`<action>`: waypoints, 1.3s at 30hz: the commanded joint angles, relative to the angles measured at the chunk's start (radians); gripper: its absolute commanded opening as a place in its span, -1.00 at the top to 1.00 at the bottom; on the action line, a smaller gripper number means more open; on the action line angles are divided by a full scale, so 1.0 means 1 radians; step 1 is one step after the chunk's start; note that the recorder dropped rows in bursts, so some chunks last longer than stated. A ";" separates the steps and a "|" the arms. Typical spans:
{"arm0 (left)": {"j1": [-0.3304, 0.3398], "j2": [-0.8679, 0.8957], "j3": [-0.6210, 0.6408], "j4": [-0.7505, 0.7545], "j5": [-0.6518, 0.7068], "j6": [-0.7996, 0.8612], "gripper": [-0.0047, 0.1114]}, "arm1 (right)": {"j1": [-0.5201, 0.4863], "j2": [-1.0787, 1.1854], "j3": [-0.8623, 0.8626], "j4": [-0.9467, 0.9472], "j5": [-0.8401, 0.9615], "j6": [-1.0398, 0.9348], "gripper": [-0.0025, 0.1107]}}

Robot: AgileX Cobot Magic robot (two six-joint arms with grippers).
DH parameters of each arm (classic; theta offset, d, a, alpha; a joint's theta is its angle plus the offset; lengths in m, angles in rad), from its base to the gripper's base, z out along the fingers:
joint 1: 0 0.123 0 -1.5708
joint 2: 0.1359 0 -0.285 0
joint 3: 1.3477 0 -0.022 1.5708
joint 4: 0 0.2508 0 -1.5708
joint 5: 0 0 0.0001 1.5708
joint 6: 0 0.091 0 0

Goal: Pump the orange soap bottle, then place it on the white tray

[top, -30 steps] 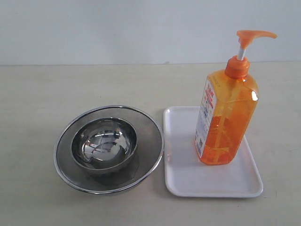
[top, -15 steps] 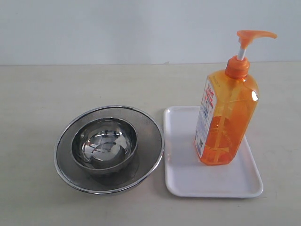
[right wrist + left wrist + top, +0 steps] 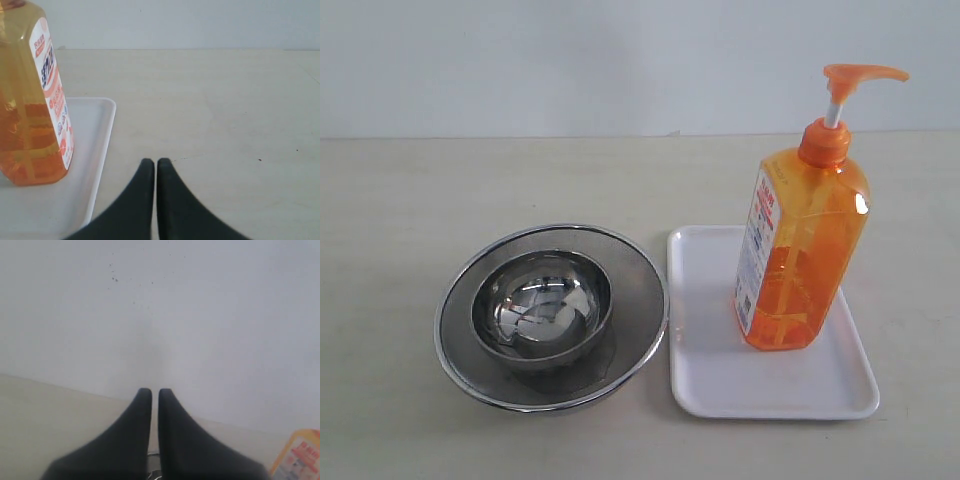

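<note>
The orange soap bottle (image 3: 802,245) stands upright on the white tray (image 3: 715,375), toward its right side, pump head raised and its spout pointing right. Neither arm appears in the exterior view. In the right wrist view the bottle (image 3: 32,105) rests on the tray (image 3: 95,150), and my right gripper (image 3: 155,162) is shut with nothing in it, apart from the tray over bare table. My left gripper (image 3: 151,391) is shut and empty, facing the wall. A corner of the bottle's label (image 3: 299,457) shows at that view's edge.
A small steel bowl (image 3: 542,305) sits nested inside a wider steel bowl (image 3: 460,300) left of the tray. The beige table (image 3: 520,180) runs back to a white wall (image 3: 570,60).
</note>
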 commanded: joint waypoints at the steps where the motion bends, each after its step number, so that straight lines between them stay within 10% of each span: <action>1: 0.004 -0.013 0.006 -0.218 -0.054 0.015 0.84 | 0.000 -0.005 0.000 -0.003 -0.010 -0.002 0.96; 6: 0.004 -0.013 0.006 -0.988 0.013 1.383 0.84 | 0.000 -0.005 0.000 -0.003 -0.010 -0.002 0.96; 8: 0.004 -0.013 0.015 -1.167 0.065 1.616 0.84 | 0.000 -0.005 0.000 -0.003 -0.010 -0.002 0.96; 39: 0.091 -0.020 0.015 -1.153 0.431 1.424 0.84 | 0.000 -0.005 0.000 -0.006 -0.010 -0.002 0.96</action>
